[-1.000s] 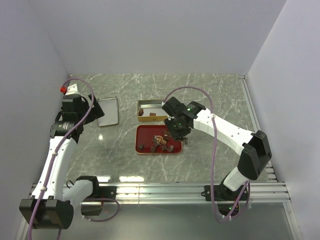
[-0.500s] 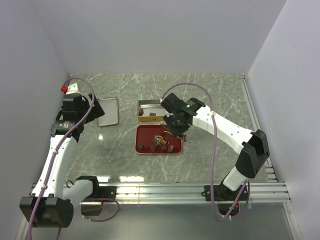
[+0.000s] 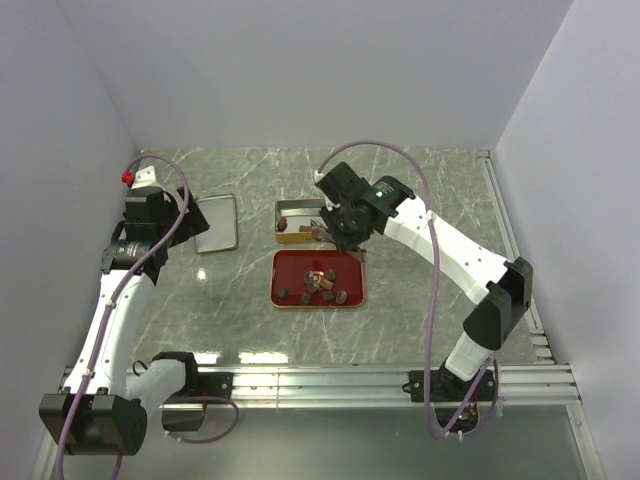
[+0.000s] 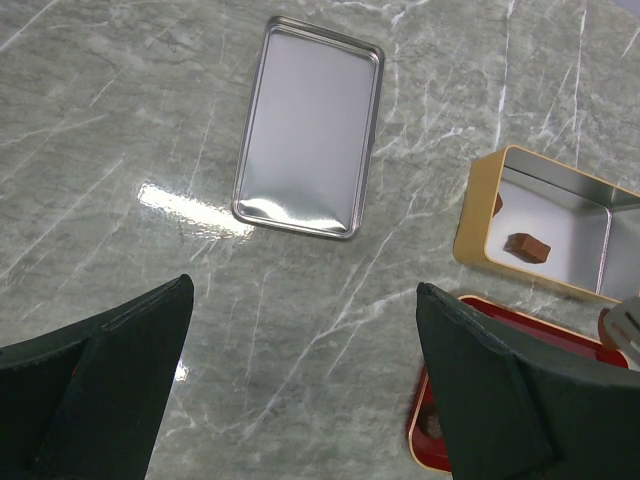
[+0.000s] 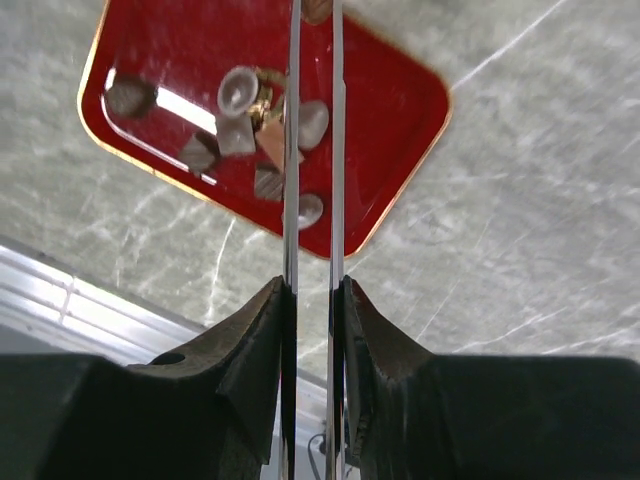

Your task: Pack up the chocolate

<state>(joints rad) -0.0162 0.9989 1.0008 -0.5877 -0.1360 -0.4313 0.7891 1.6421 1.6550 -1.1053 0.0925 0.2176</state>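
Most chocolate (image 5: 237, 135) is lying on the red tray (image 5: 400, 110), with two pieces in the tin (image 4: 478, 215). The right claw (image 5: 312, 290) is squeezing the tongs (image 5: 294, 150), apparently carrying another there and needing steady pressure; the left claw (image 4: 302, 300) is gaping.

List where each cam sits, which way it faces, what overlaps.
Top external: above and behind the robot, looking down on the table; left arm, right arm show.
Left wrist: looks down at silver tray and gold tin; open left fingers at bottom.
Right wrist: looks down along the tongs at chocolate on the red tray; right fingers clamp the tongs.
Shared: both wrist views catch the red tray.
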